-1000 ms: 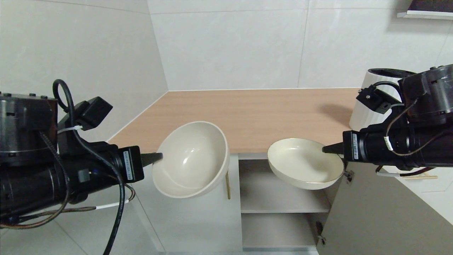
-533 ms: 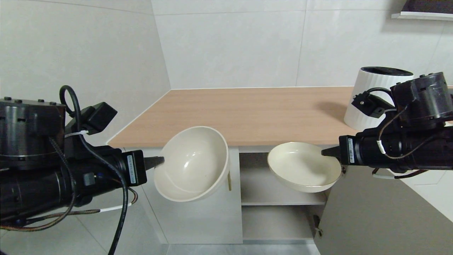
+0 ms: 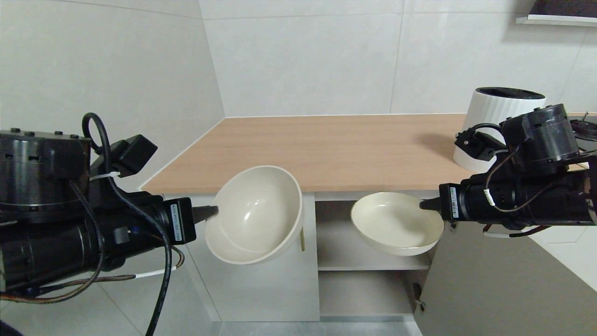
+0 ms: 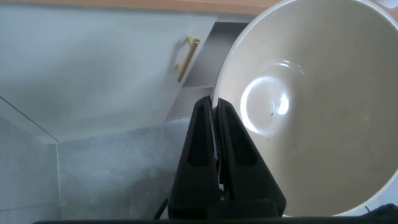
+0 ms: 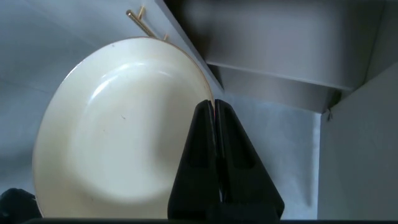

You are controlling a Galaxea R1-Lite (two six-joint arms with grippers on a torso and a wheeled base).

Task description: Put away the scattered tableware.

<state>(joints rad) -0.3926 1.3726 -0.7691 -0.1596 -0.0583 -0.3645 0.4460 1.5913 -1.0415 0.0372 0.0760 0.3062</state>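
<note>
Clamping left gripper (image 3: pixel 211 213): pressed shut on rim of deep cream ceramic bowl (image 3: pixel 254 214), tilted in mid-air before shut white cabinet door (image 3: pixel 261 289).
Open white cabinet (image 3: pixel 368 254): below light wooden countertop (image 3: pixel 326 149).
Right gripper (image 3: pixel 423 204): pinching rim of shallow cream ceramic dish (image 3: pixel 396 224), held level in front of the open compartment.

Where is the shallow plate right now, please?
The plate hangs right of centre in the head view, pinched by the right gripper, before the open cabinet.
</note>
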